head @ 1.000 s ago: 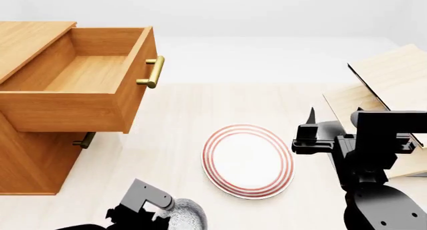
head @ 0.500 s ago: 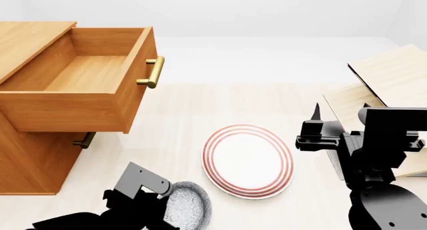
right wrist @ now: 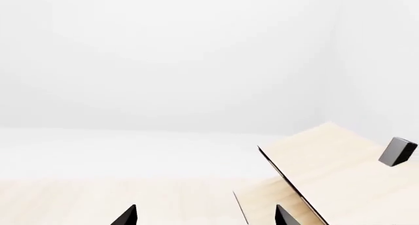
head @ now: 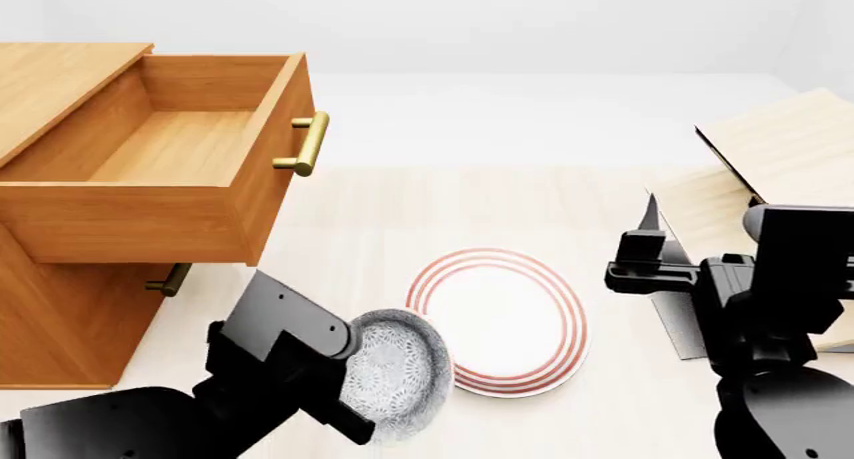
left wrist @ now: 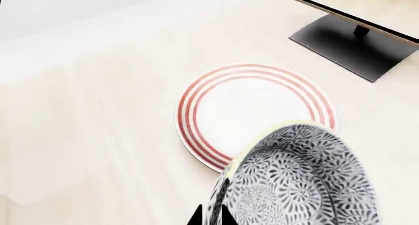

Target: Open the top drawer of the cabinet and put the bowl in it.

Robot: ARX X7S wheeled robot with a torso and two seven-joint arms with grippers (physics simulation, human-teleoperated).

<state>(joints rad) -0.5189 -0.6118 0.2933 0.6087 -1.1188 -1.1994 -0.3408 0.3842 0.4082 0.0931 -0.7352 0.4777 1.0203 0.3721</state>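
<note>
Two arms in head view. Left gripper at approx 7 o'clock of the frame, clamped on the bowl; bowl is lifted and tilted, its speckled inside facing the cam, rim overlapping the 8 o'clock edge of the plate. Left wrist view shows the bowl's patterned inside w/ a black fingertip at its rim; the plate lies beyond it on the pale floor.

Top drawer of the cabinet is pulled out wide at 10 o'clock, its inside bare wood, brass handle on its front. Bowl sits well apart from it, at abt 5 o'clock from the drawer front. A lower drawer's handle peeks out beneath.

Right gripper at 3 o'clock, holding nothing; right wrist view shows two dark fingertips set well apart, so it's released. It hangs just beside the pale shelf rack, which fills the 2–3 o'clock side. Rack's tilted boards also show in right wrist view, w/ white wall behind. Plate lies flat btwn the two grippers.
</note>
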